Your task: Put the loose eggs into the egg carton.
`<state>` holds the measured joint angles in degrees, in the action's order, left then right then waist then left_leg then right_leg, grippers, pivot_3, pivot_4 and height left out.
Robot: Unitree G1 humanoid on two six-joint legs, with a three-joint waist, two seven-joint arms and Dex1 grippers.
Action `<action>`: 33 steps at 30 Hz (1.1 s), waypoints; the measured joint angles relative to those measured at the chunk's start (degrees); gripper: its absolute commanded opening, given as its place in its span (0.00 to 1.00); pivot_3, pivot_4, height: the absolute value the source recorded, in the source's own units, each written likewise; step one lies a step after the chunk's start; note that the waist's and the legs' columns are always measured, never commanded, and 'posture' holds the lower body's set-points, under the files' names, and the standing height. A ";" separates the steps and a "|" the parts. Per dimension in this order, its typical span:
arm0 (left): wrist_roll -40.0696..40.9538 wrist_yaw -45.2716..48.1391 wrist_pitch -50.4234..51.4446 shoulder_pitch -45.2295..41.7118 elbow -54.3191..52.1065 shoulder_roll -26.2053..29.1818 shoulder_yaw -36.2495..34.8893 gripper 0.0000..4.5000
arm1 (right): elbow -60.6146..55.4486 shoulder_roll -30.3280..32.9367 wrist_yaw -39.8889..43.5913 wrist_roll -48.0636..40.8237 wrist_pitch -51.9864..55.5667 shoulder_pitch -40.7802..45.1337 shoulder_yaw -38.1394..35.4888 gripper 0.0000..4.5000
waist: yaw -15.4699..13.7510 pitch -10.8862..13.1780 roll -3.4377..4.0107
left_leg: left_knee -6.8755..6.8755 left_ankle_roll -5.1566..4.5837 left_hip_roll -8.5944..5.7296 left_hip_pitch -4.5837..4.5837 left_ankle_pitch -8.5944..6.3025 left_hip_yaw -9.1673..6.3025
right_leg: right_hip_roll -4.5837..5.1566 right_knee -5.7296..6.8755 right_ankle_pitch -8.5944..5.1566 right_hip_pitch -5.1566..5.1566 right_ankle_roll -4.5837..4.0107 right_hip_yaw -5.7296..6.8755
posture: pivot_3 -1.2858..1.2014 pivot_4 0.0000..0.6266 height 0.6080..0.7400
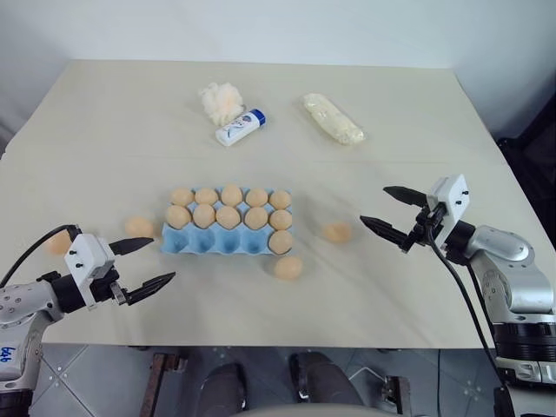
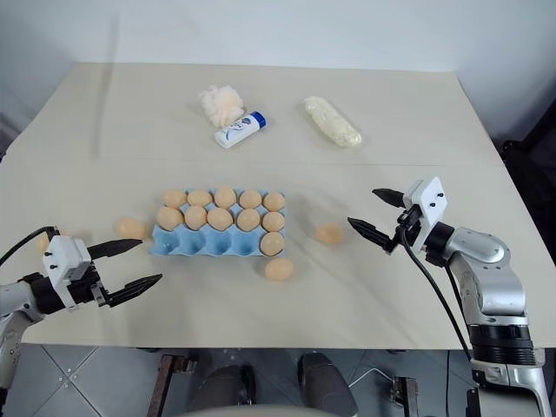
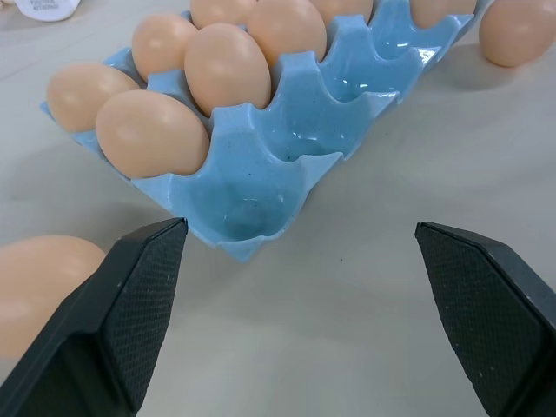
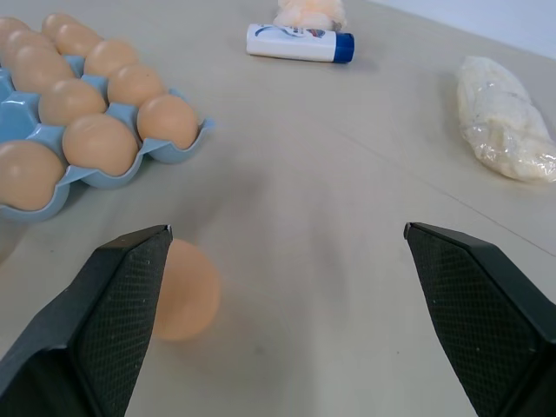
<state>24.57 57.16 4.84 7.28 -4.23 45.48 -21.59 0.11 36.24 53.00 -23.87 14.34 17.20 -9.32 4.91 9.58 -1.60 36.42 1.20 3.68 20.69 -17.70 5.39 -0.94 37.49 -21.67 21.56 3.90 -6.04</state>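
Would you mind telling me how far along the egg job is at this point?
Well under way: the egg carton holds eleven eggs, filling its two far rows and one near-row cup. Nothing is in hand; the left gripper and right gripper are both open. Left: four loose eggs on the table and four empty near-row cups.

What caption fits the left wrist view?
Open left gripper faces the egg carton, near row empty, one loose egg beside.
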 measured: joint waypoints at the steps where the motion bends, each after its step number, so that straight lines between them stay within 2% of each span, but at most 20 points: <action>1: -0.19 -0.06 -0.21 -0.13 0.09 0.00 0.01 0.99 | 0.00 -0.04 -0.05 0.03 -0.14 0.08 0.01 1.00 | -0.01 0.00 0.00 | 0.01 0.00 0.00 0.00 0.00 0.00 | 0.00 0.01 0.00 0.00 0.00 0.00 | 0.52 0.24 1.00; 5: 0.00 -0.59 0.64 -0.99 -0.38 -0.46 0.32 0.99 | -0.06 -0.17 -0.38 0.02 -0.35 0.23 0.03 1.00 | -0.02 0.00 0.00 | 0.02 0.00 0.00 0.00 0.00 0.00 | 0.00 0.03 0.00 0.00 0.00 0.00 | 0.52 0.24 1.00; 9: 0.01 -0.66 1.55 -1.94 -3.30 -1.88 3.66 0.99 | -1.99 -0.11 -1.37 -0.15 -0.33 -2.01 -0.57 1.00 | -0.11 0.00 0.00 | 0.01 0.00 0.00 0.01 0.00 0.00 | 0.00 0.03 0.00 0.00 0.00 0.01 | 0.52 0.24 1.00; 12: -0.19 0.36 1.69 -3.40 -4.99 -2.18 7.68 0.99 | -5.01 1.52 -1.43 -0.57 -0.16 -7.51 -3.45 1.00 | -0.66 0.02 0.04 | 0.03 0.03 -0.02 0.09 0.02 -0.09 | 0.01 -0.01 0.00 0.00 0.00 0.09 | 0.52 0.24 1.00; 16: -0.37 3.70 1.64 -6.82 -6.57 -1.43 12.45 0.99 | -11.41 5.09 0.11 -0.83 0.07 -20.27 -8.61 1.00 | -1.33 0.02 0.04 | 0.06 0.07 -0.01 0.13 0.04 -0.09 | 0.00 -0.04 0.00 0.00 0.01 0.10 | 0.52 0.24 1.00; 20: -0.89 6.76 1.38 -8.55 -6.29 -0.29 14.96 0.99 | -13.89 4.80 0.20 -0.71 0.08 -24.55 -8.65 1.00 | -0.05 0.03 0.02 | 0.08 -0.01 -0.03 -0.07 0.07 0.08 | 0.00 0.10 0.00 -0.10 0.01 -0.06 | 0.52 0.24 1.00; 25: -0.77 8.88 1.59 -8.83 -6.16 -0.08 15.86 0.99 | -13.62 2.80 -0.60 -0.03 -0.21 -20.97 -3.95 1.00 | 0.51 0.06 0.02 | 0.08 0.00 -0.05 -0.30 0.18 0.13 | -0.01 0.36 0.02 -0.16 -0.02 -0.13 | 0.52 0.24 1.00; 30: -0.73 8.90 2.18 -7.18 -6.28 0.50 14.83 0.99 | -7.19 1.03 0.13 1.54 -0.62 -8.31 2.14 1.00 | 0.62 0.07 -0.01 | 0.12 -0.04 -0.06 -0.30 0.21 0.11 | -0.01 0.36 0.06 -0.13 -0.04 -0.11 | 0.52 0.24 1.00; 33: -0.72 8.54 2.63 -5.88 -6.61 0.65 14.24 0.99 | 1.02 -0.34 2.36 3.91 -2.29 -0.80 6.62 1.00 | 0.44 0.08 0.00 | 0.12 -0.06 -0.05 -0.22 0.18 0.12 | 0.00 0.31 0.06 -0.06 -0.03 -0.11 | 0.52 0.24 1.00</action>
<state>23.84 65.70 7.47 1.40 -10.83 46.13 -7.35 1.12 35.90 55.36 -19.97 12.05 16.39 -2.71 5.34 9.65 -1.60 36.54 1.14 3.63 20.47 -17.52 5.52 -0.94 37.80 -21.61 21.50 3.86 -6.14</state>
